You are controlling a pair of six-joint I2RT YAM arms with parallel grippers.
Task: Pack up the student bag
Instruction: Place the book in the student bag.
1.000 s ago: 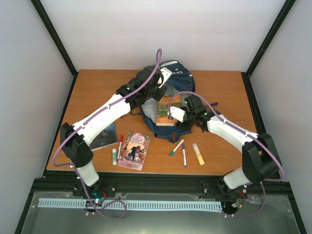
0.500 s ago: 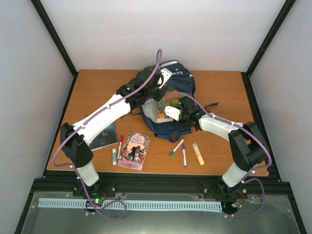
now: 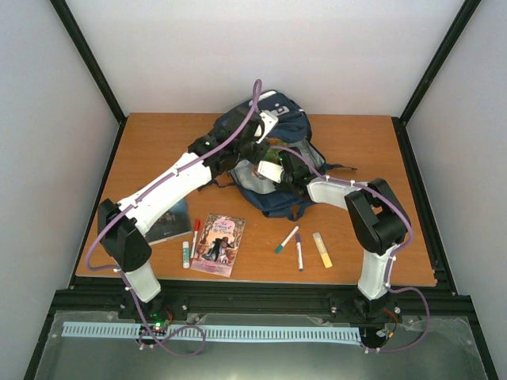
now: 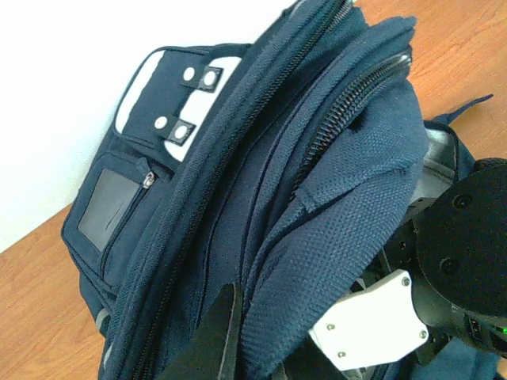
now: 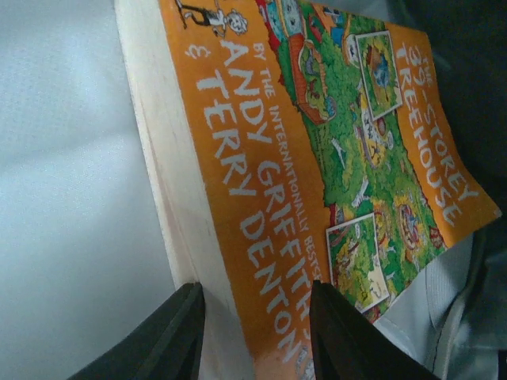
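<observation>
The student bag [image 3: 283, 120] is lying at the back middle of the tabletop [image 3: 158, 142], partly raised, with its main zip opening gaping toward the arms. In the left wrist view the bag's [image 4: 238, 158] front pocket and white patch with snaps are being shown on the left. A fold of navy fabric beside the zip is being pinched by the left gripper [image 3: 255, 150], jaws closed tight on it. An orange book [image 5: 317, 158] is being held by the right gripper [image 5: 253, 317] at the bag's mouth, one finger on each side of its spine edge, jaws gripping it; pale lining is being seen beside and under the book. The two grippers are being kept just beside each other over the opening. On the near tabletop, well apart from the bag, a pink-covered book [image 3: 219, 244], a dark book [image 3: 170, 223], a red marker [image 3: 195, 237], a glue stick [image 3: 185, 253], two markers [image 3: 287, 238] and a yellow highlighter [image 3: 322, 249] are lying.
</observation>
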